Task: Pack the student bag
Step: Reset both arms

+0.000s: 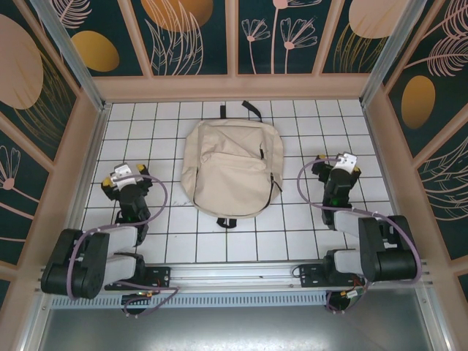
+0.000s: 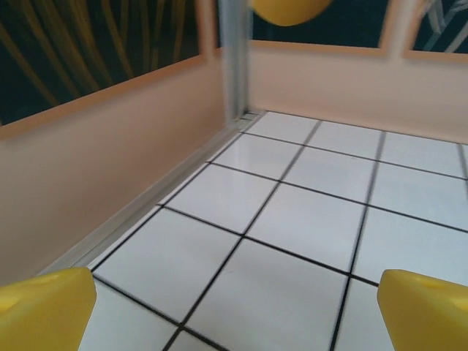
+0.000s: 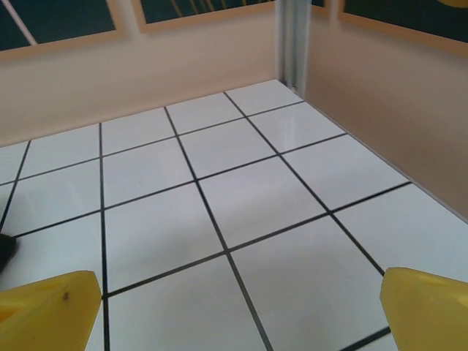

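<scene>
The student bag (image 1: 230, 167), a large cream backpack with black straps, lies flat in the middle of the white tiled table, its top handle towards the near rail. My left gripper (image 1: 124, 178) hovers to the left of the bag, about a tile away from it. Its yellow fingertips (image 2: 44, 311) stand wide apart over bare tiles, so it is open and empty. My right gripper (image 1: 341, 164) sits to the right of the bag, also apart from it. It is open too, with nothing between its yellow fingertips (image 3: 428, 307).
Beige walls with dark floral panels (image 1: 234, 33) close in the table on three sides. Metal posts stand in the far corners (image 2: 234, 58) (image 3: 292, 40). The arms' bases (image 1: 95, 263) (image 1: 380, 252) sit on the near rail. Bare tiles (image 1: 219, 245) lie in front of the bag.
</scene>
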{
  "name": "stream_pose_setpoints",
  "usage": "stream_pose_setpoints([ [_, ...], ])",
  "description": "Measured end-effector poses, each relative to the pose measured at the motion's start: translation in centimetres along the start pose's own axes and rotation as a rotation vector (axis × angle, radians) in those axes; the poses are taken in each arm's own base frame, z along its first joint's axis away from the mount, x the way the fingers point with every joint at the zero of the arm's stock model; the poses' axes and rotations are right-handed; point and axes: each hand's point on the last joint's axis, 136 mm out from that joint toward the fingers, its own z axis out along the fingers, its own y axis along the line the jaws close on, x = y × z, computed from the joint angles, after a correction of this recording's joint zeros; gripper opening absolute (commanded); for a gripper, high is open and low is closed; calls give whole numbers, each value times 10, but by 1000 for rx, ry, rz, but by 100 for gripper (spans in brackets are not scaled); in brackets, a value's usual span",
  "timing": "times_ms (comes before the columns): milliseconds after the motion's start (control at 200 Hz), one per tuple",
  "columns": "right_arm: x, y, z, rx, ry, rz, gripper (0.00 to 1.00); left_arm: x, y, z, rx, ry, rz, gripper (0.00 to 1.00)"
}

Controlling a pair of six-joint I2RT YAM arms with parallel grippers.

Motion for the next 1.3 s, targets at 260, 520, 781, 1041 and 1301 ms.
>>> stream_pose_setpoints([
  [260,7,10,10,-101,-24,-29,99,-18,-27,1,171,-80,-1,99],
  [520,11,13,13,-134,-33,-23,99,2,-37,11,204,-44,9,99],
  [781,14,12,15,-153,-23,-20,99,-2,-37,27,173,-43,-17,99],
  [1041,14,13,15,-165,-21,-20,99,-4,-31,30,155,-43,-40,99],
  [1301,15,14,15,-166,-21,-20,99,-3,-31,30,155,-40,-39,99],
])
